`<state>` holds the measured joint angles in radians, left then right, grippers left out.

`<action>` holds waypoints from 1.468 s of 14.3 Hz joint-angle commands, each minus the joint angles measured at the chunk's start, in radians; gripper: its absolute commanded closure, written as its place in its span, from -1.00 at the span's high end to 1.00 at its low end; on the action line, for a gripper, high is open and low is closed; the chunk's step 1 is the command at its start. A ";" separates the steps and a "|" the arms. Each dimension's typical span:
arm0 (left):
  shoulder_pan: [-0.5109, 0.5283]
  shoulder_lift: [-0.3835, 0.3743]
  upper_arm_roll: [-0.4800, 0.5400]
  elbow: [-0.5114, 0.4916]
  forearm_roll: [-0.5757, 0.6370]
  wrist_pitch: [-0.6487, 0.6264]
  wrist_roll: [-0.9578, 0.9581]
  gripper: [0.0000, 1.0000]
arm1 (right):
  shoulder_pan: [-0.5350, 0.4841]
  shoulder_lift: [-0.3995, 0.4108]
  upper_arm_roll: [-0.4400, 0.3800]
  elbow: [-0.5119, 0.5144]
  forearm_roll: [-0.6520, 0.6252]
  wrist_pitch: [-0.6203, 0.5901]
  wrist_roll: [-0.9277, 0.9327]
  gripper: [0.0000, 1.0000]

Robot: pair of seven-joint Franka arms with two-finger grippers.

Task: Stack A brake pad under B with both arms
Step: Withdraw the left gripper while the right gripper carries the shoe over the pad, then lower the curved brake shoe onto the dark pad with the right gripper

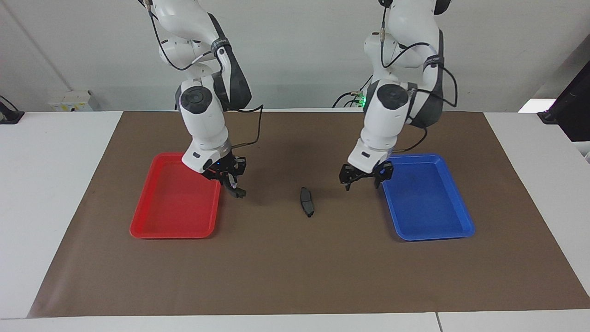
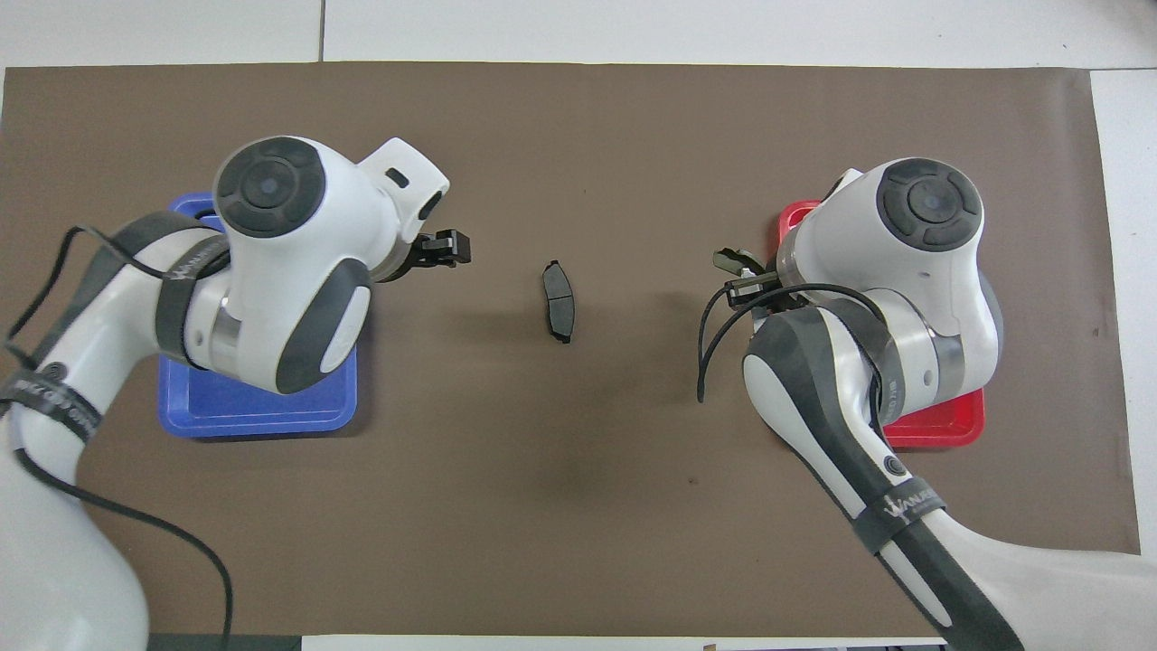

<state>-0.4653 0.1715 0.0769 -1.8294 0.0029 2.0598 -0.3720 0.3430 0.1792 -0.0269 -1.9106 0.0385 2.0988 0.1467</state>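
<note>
The A brake pad (image 1: 307, 201), a short dark-grey, slightly curved pad, lies flat on the brown mat between the two trays; it also shows in the overhead view (image 2: 559, 301). My right gripper (image 1: 234, 188) hangs low over the mat beside the red tray's edge, shut on a dark piece, B (image 1: 238, 192). Only the end of B shows below the fingers; in the overhead view, B (image 2: 729, 261) sticks out from the right gripper (image 2: 743, 278). My left gripper (image 1: 362, 183) is open and empty over the mat between the pad and the blue tray (image 1: 428, 203).
The red tray (image 1: 177, 203) lies toward the right arm's end and the blue tray toward the left arm's end; I see nothing in either. The brown mat (image 1: 295, 267) covers the white table. A loose black cable hangs by the right wrist.
</note>
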 commanded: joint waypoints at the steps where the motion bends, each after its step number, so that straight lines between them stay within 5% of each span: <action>1: 0.123 -0.093 -0.009 -0.053 -0.003 -0.079 0.163 0.96 | 0.068 0.118 0.001 0.163 0.000 -0.030 0.106 -1.00; 5: 0.319 -0.162 -0.009 -0.048 -0.003 -0.164 0.398 0.96 | 0.191 0.268 0.001 0.329 -0.008 -0.036 0.260 -1.00; 8: 0.402 -0.187 -0.006 -0.012 -0.004 -0.239 0.502 0.96 | 0.231 0.327 0.001 0.346 -0.015 -0.005 0.295 -1.00; 14: 0.442 -0.185 -0.003 0.125 -0.006 -0.420 0.562 0.96 | 0.277 0.401 0.001 0.367 -0.020 0.096 0.295 -1.00; 21: 0.470 -0.207 -0.005 0.118 -0.006 -0.452 0.562 0.96 | 0.278 0.416 0.001 0.371 -0.028 0.164 0.295 -1.00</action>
<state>-0.0094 -0.0196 0.0808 -1.7139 0.0026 1.6348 0.1764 0.6218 0.5792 -0.0258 -1.5678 0.0343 2.2499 0.4259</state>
